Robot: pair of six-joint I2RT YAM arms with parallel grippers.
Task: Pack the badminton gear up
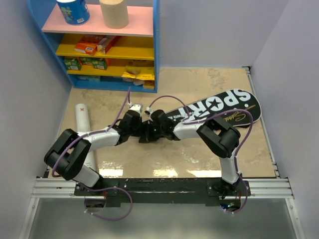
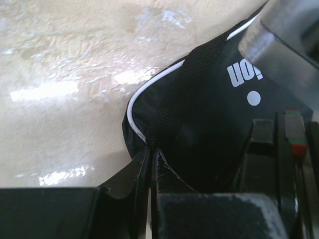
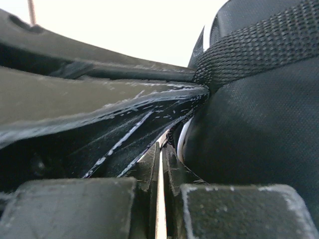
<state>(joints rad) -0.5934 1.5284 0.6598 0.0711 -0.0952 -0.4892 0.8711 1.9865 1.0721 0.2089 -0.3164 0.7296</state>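
While the black bag (image 1: 214,107) lies flat in the top view, its narrow end points toward the arms, and the left gripper (image 1: 140,129) and right gripper (image 1: 155,130) meet on it. The white tube (image 1: 83,119) lies well apart on the bag's far side from the lettering, not yet packed.

Left wrist view: jaws together, pinching the bag's edge beside its webbing strap (image 2: 179,99).

Right wrist view: jaws pressed together at the bag's seam; what they pinch I cannot tell.

The step in hand is probably working the bag's opening. The next move calls for one arm to hold the bag firm while the other draws along the seam.
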